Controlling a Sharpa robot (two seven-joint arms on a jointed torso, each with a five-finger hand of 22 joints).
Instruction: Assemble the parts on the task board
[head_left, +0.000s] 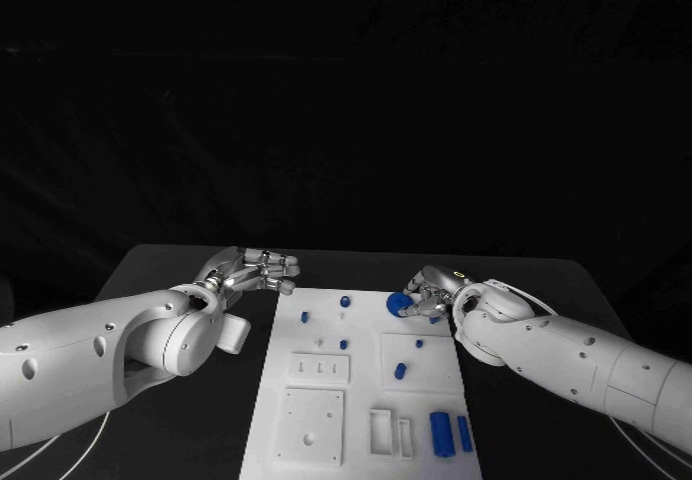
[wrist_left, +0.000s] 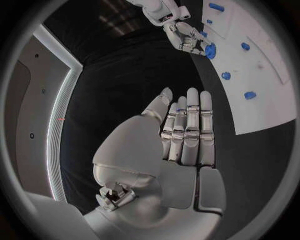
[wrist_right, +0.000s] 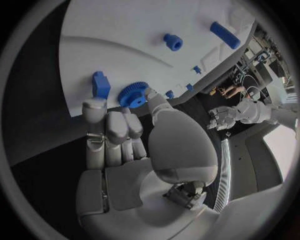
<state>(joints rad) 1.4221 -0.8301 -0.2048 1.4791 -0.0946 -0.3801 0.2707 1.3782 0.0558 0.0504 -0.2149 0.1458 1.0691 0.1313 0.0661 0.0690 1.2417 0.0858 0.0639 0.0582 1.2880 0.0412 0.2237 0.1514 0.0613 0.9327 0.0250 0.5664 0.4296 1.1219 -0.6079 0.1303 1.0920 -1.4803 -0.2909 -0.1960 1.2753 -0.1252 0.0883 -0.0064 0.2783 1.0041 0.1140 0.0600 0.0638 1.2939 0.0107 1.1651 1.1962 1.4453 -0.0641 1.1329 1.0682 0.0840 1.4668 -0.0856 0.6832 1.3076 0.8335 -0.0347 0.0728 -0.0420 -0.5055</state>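
The white task board (head_left: 361, 385) lies in the middle of the black table. My right hand (head_left: 430, 294) hovers at the board's far right corner and pinches a blue gear (head_left: 400, 303) between thumb and fingers. The right wrist view has the gear (wrist_right: 132, 94) just over the board (wrist_right: 125, 35), beside a blue block (wrist_right: 100, 84). My left hand (head_left: 260, 272) is off the board's far left corner and holds nothing. Its fingers (wrist_left: 187, 125) lie straight and side by side. Small blue parts (head_left: 343, 343) stand on the board, and two blue bars (head_left: 440, 434) lie near its front right.
White recessed plates (head_left: 312, 413) and slots (head_left: 381, 432) fill the board's front half. A blue cylinder (wrist_right: 173, 41) and a blue bar (wrist_right: 225, 35) sit further along the board. Bare black table flanks the board on both sides.
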